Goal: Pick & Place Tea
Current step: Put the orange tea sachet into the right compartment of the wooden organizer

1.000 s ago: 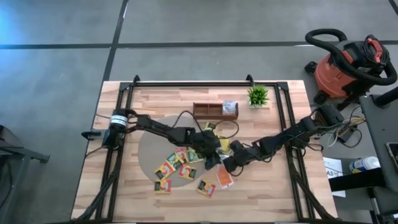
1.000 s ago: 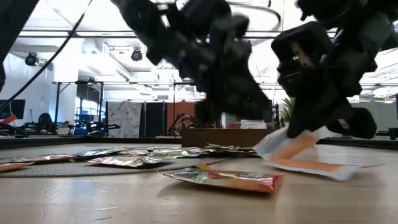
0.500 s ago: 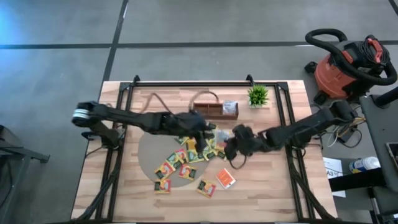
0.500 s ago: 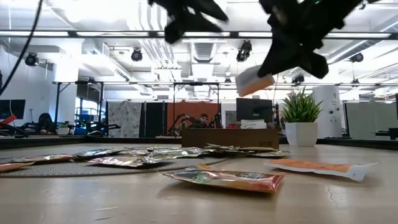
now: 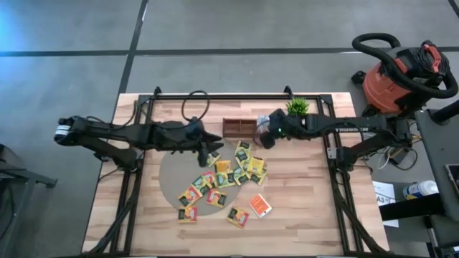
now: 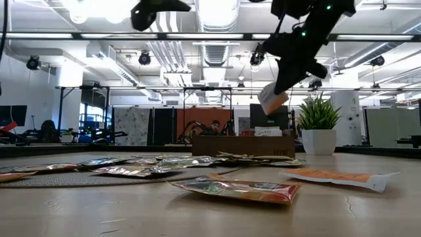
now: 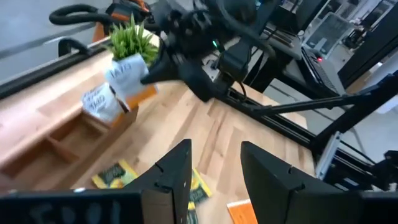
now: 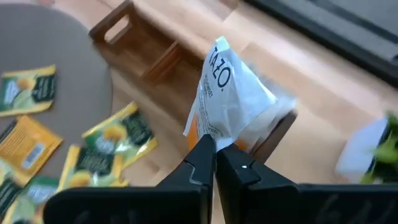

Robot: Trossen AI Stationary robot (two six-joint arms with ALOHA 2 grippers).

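Above the right end of the wooden tray (image 5: 247, 127), the right gripper (image 5: 262, 135) hangs with its fingers pinched tight on a white-and-orange tea sachet (image 8: 231, 99), held clear of the table (image 5: 301, 208). The right wrist view alone shows the grip closely: the sachet stands up from between the closed fingers (image 8: 200, 163), with the tray's compartments spread beyond it. The low view adds what the overhead camera cannot, the same sachet (image 6: 272, 100) dangling in the air higher than the tray (image 6: 242, 145) and beside the potted plant (image 6: 318, 130).

The left gripper (image 5: 213, 148) hovers over the grey round mat (image 5: 174, 172), its fingers (image 7: 173, 175) parted and holding nothing. Its wrist view looks past them to the right gripper (image 7: 149, 73) and the lifted sachet (image 7: 124, 68), with another pale sachet (image 7: 99, 104) resting at the tray's end (image 7: 62, 140).

Below and between the two grippers, the loose sachets (image 5: 228, 174) in yellow, green and orange-red lie scattered across the mat's edge and the bare wood; one orange sachet (image 5: 259, 206) lies apart, nearer the front edge. A red shop vacuum (image 5: 399, 75) stands on the floor beyond the table.
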